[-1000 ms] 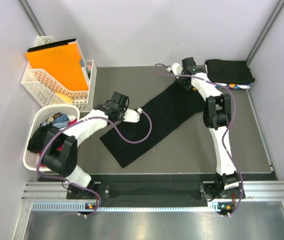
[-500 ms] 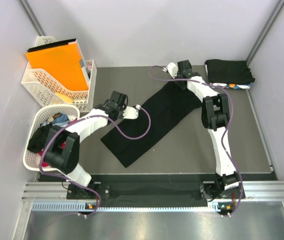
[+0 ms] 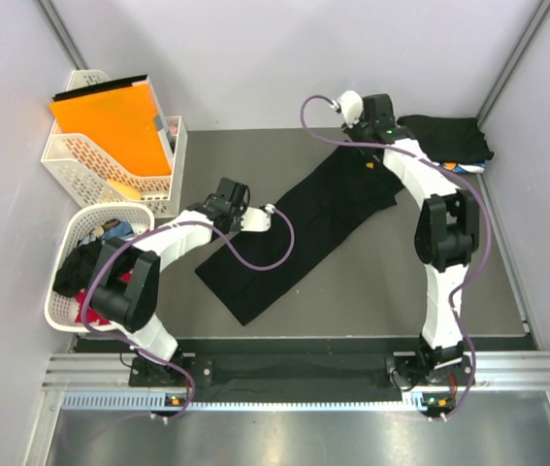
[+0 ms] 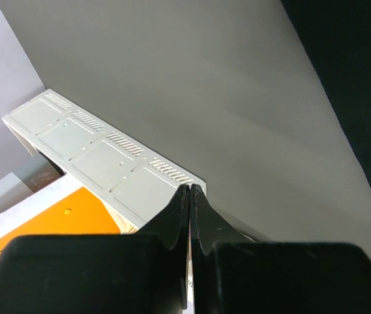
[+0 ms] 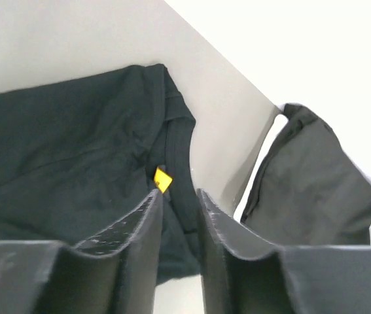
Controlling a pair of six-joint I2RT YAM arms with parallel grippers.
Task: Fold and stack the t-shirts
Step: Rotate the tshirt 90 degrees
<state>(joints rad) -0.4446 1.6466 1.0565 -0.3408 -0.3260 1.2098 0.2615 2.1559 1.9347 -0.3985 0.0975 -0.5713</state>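
**Shirt laid out long, both grippers empty**

Black t-shirt (image 3: 323, 218) lies as a long narrow strip on the diagonal, from lower left of centre up toward the upper right of the top view. Its collar end, marked by a yellow tag (image 5: 163, 179), sits near the folded stack (image 3: 444, 138) in the upper right corner. More shirts wait in the round basket (image 3: 56, 306) at the left edge.

The right gripper (image 5: 178, 196) hovers above the collar end, its jaws partly open with nothing between them. The left gripper (image 4: 190, 191) is at the strip's left edge, pressed fully shut on nothing.

Risks, as I judge them:
- The left arm's purple cable (image 3: 287, 243) loops over the cloth, so a sweep of that arm could drag the strip out of its fold.
- A pinch at the collar might catch only the top layer, and the fold would open on lifting.
- With the stack so near, a careless pull toward it could knock it askew.
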